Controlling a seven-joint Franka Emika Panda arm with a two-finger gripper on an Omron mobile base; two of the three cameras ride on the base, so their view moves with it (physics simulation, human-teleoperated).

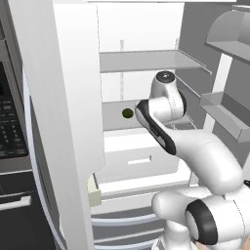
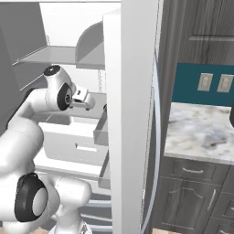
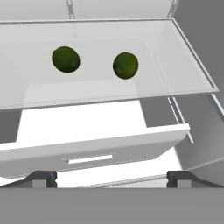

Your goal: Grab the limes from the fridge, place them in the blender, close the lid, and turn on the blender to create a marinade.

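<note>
Two dark green limes lie side by side on a grey shelf of the open fridge (image 1: pixel 146 61): the left lime (image 3: pixel 66 59) and the right lime (image 3: pixel 126 65). One lime (image 1: pixel 127 113) also shows past my wrist in the left base view. My gripper (image 3: pixel 111 178) hangs in front of the shelf, apart from both fruits. It is open with nothing between its fingertips (image 3: pixel 43 177). A white drawer (image 3: pixel 96 148) sits below the shelf. The blender and the lid are out of view.
The fridge's white doors stand open on either side of my arm, one (image 1: pixel 63 122) on the left and one (image 2: pixel 132 114) with door bins (image 1: pixel 224 114). A black oven panel (image 1: pixel 10 127) is at far left. A marble counter (image 2: pixel 201 130) lies right, with an unidentifiable dark shape (image 2: pixel 231 114) at its edge.
</note>
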